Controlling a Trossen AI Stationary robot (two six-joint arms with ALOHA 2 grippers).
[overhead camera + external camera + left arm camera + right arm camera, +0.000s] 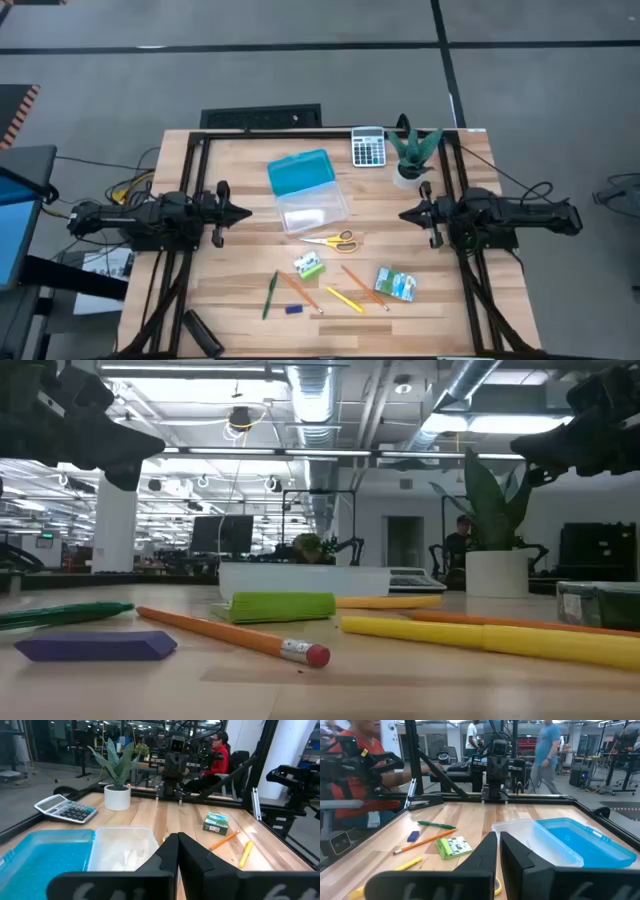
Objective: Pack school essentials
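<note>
The stationery lies on the table's near half: yellow-handled scissors, a green-white block, a green pen, a tiny blue piece, orange and yellow pencils and a green-blue packet. An open box with a clear tray and a blue lid sits at the middle. My left gripper hovers shut at the table's left side, my right gripper shut at the right side; both are above the table and touch nothing.
A grey calculator and a potted plant stand at the far right of the table. A dark object lies at the near left corner. People move in the room beyond. Bare wood shows between each gripper and the box.
</note>
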